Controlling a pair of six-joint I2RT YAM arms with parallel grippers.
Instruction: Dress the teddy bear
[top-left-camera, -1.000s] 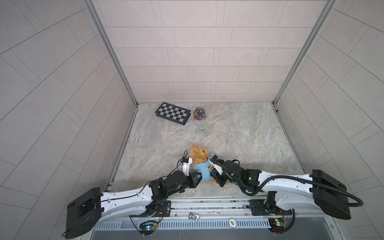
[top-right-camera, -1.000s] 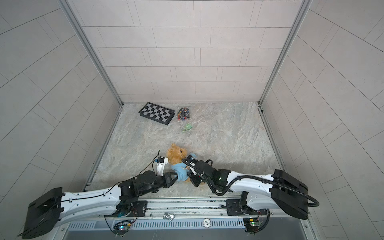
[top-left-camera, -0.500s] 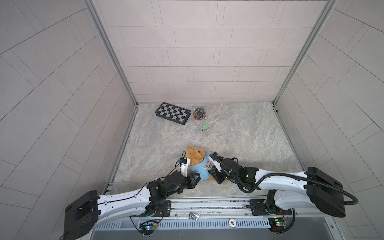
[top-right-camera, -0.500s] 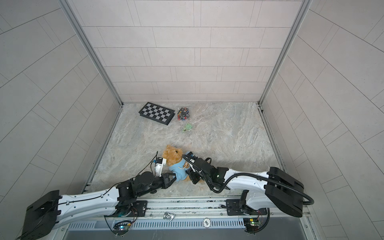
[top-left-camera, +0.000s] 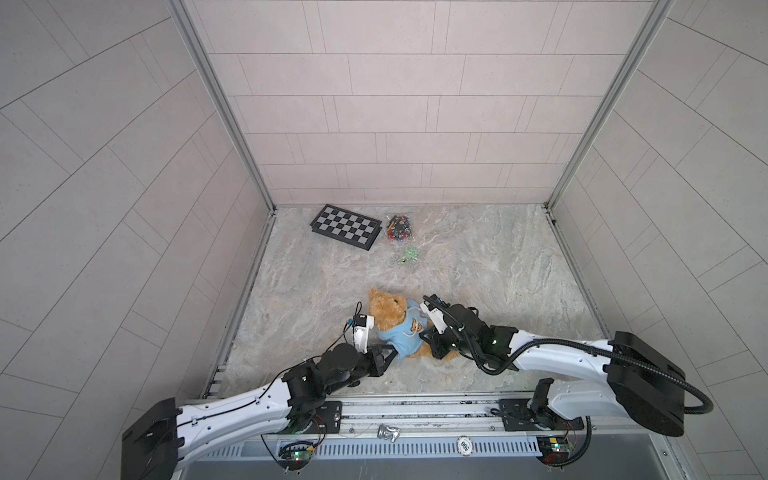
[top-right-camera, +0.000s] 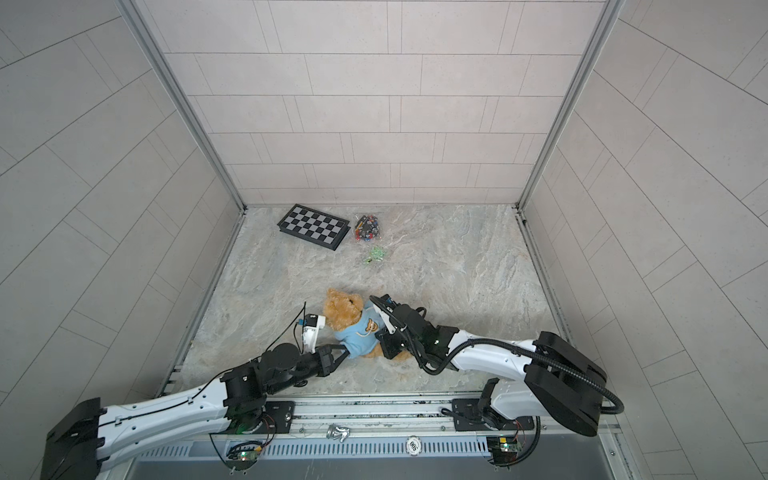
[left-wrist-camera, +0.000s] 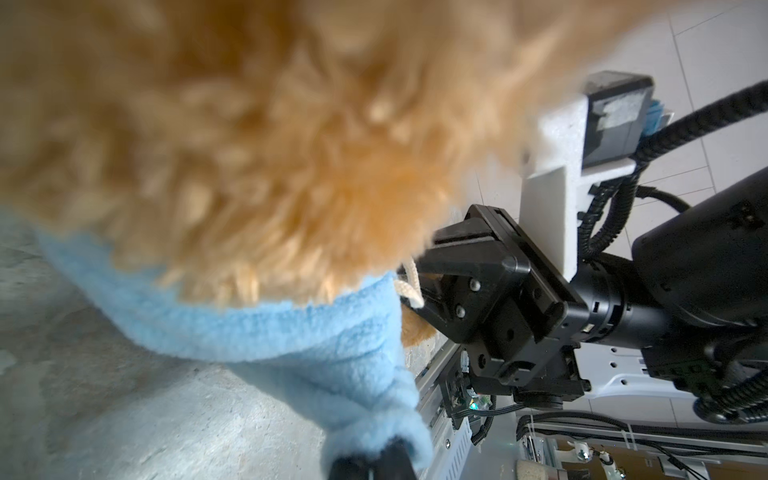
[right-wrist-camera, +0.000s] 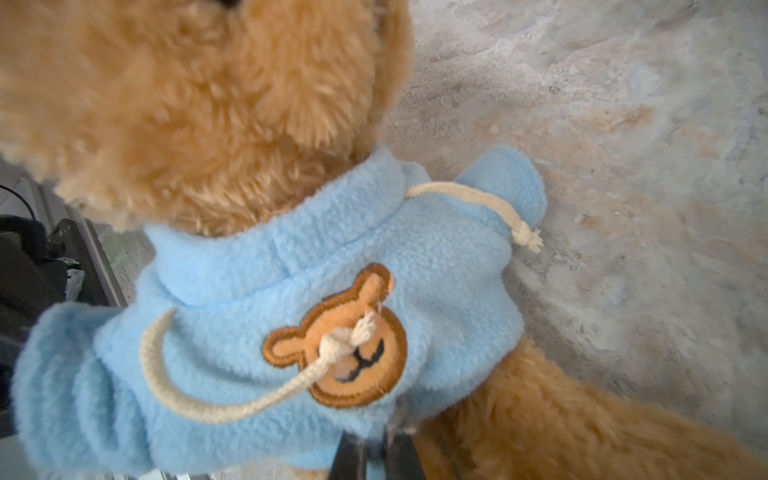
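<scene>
Down low in both top views, just past the near rail, your two claws meet at the teddy bear. It rests on the stone table, a bit left of the middle of the frame. Your left claw is pinched tight on the sleeve cuff of the blue hoodie, at the lower left of the bear. The left wrist view shows its dark tips biting a bunched bit of blue fluff. Your right claw is on the bear's other side. The right wrist view shows its tips squeezed together on the hoodie's bottom edge, next to a brown leg. The hoodie is on the bear, with its collar round the neck. The bear-face patch is on the chest, and a knotted cream cord lies across it. The bear's head points to the upper left of the frame. Farther back, well apart from the bear, lies a small green thing. Past that, near the back wall, a clear bag of little coloured bits lies just beside a black-and-white checkerboard.
</scene>
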